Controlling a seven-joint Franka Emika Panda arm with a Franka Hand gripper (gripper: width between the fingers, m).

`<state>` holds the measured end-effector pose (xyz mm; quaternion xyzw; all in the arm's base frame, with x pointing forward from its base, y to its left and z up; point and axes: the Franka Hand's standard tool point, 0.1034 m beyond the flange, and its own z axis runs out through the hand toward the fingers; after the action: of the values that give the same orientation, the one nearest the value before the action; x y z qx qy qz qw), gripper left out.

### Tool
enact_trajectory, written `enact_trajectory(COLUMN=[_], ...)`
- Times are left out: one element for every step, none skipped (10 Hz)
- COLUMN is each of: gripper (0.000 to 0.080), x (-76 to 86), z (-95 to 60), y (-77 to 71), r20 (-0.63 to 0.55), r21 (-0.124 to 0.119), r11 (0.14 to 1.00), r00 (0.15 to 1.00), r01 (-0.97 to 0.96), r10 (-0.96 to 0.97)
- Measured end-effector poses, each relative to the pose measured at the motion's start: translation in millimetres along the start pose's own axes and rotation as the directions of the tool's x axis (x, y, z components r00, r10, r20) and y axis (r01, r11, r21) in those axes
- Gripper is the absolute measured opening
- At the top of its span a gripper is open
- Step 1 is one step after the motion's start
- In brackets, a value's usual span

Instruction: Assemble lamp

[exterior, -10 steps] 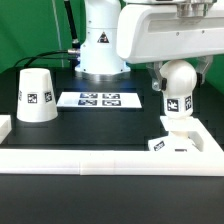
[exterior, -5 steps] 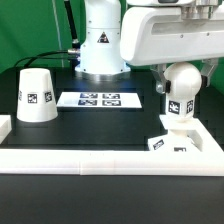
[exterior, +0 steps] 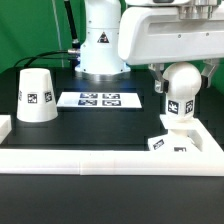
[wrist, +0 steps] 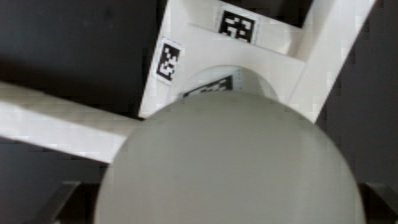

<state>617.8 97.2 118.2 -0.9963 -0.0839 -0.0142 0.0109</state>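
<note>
The white bulb [exterior: 181, 86] stands upright with its stem in the small square base [exterior: 172, 141] at the exterior view's right. My gripper [exterior: 181, 78] is shut on the bulb's round head, one finger on each side. In the wrist view the bulb's head [wrist: 222, 155] fills the space between the dark fingers [wrist: 59, 205], with my gripper [wrist: 217, 208] around it, and the tagged base [wrist: 231, 40] lies beyond. The cone-shaped shade [exterior: 37, 96] stands on the table at the exterior view's left, apart from the gripper.
The marker board [exterior: 100, 100] lies flat at the middle back. A white raised wall [exterior: 90, 161] runs along the front, with short ends at both sides; the base sits against it. The robot's pedestal [exterior: 100, 50] stands behind.
The tag on the bulb's stem has shifted slightly toward the exterior view's right, as the bulb turns a little in the gripper. My gripper has also turned and shifted slightly to the right; nothing else has moved.
</note>
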Motion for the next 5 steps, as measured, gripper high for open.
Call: enact_trajectory(gripper=[0.0577, 0.0577, 0.0577, 0.0577, 0.0577], x=[-0.1, -0.1, -0.2, -0.8, -1.1], z=[0.1, 0.1, 0.1, 0.4, 0.5], y=[0.8, 1.4, 2.5, 3.7, 4.9], r20=[0.000, 0.000, 0.000, 0.002, 0.002], r21=[-0.001, -0.001, -0.002, -0.004, -0.006], r11=[0.998, 0.994, 0.983, 0.959, 0.928], r00=[0.998, 0.994, 0.983, 0.959, 0.928], r01=[-0.059, -0.108, -0.184, -0.283, -0.374], r10=[0.059, 0.108, 0.184, 0.283, 0.374])
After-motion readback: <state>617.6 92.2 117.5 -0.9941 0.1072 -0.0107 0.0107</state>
